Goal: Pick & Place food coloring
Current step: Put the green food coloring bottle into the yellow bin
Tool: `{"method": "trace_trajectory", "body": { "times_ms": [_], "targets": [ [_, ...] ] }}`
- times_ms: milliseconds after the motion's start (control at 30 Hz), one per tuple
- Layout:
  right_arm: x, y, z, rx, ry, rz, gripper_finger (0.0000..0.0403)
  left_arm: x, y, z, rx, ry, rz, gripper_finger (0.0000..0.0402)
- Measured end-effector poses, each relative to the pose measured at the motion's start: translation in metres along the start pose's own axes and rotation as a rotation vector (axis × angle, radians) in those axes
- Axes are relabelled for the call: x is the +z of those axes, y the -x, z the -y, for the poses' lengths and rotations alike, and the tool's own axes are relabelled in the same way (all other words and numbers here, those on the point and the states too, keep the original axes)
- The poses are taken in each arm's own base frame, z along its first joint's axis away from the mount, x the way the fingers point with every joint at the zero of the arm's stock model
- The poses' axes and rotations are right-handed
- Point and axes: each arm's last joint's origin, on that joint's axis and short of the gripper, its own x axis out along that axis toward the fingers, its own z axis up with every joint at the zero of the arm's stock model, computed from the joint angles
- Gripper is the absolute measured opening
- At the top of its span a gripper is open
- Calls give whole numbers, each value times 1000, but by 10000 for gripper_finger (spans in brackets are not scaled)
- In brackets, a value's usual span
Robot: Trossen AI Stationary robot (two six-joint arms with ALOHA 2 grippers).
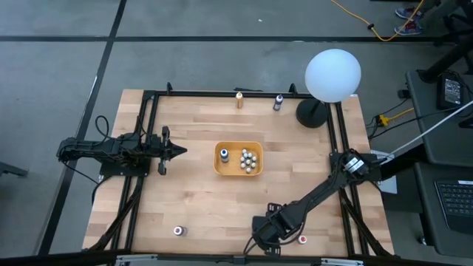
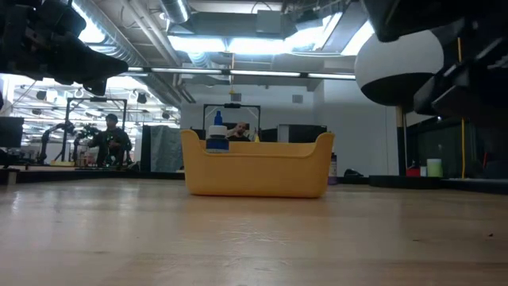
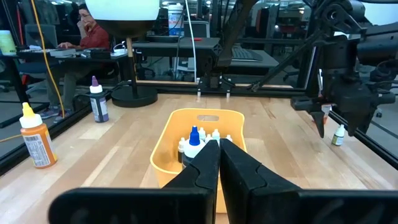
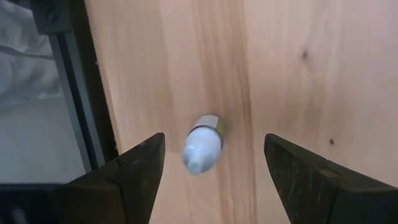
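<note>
We see one wooden counter (image 1: pixel 199 199) framed by dark rails; on it, largest first, one white globe lamp (image 1: pixel 332 74) on a dark base at the far right corner, then one orange-yellow tray (image 1: pixel 238 159) at the middle; two dark arms reach in; the left gripper (image 1: pixel 176 151) hangs beside the tray's left end with its jaws pressed together and holding nothing; the right gripper (image 4: pixel 208 168) hangs at the near edge with its jaws spread wide on either side of one small whitish food coloring bottle (image 4: pixel 203 145), touching neither side of it. In the tray we count about eight whitish food coloring bottles (image 1: pixel 249 159) in a cluster and one blue-capped bottle (image 1: pixel 224 154) apart at its left end; loose on the counter stand one orange bottle (image 1: pixel 239 99) and one dark-capped bottle (image 1: pixel 278 103) by the far rail, one more bottle (image 1: pixel 178 231) near the front left, and one red-capped bottle (image 1: pixel 302 239) just beside the right arm; people are in the room beyond.
</note>
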Motion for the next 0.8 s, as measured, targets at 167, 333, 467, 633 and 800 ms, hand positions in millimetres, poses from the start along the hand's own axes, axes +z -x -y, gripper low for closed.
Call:
{"method": "trace_trajectory", "body": {
  "times_ms": [167, 333, 467, 633, 800],
  "targets": [
    [2, 0, 1, 1, -4, 6, 274, 0, 0, 0, 0, 0, 0, 8],
    [1, 1, 1, 8, -4, 0, 250, 0, 0, 0, 0, 0, 0, 6],
    [1, 1, 0, 21, 1, -13, 213, 0, 0, 0, 0, 0, 0, 9],
    [1, 1, 0, 22, 2, -14, 165, 0, 0, 0, 0, 0, 0, 10],
    [1, 1, 0, 24, 20, -13, 122, 0, 0, 0, 0, 0, 0, 6]
  ]
}}
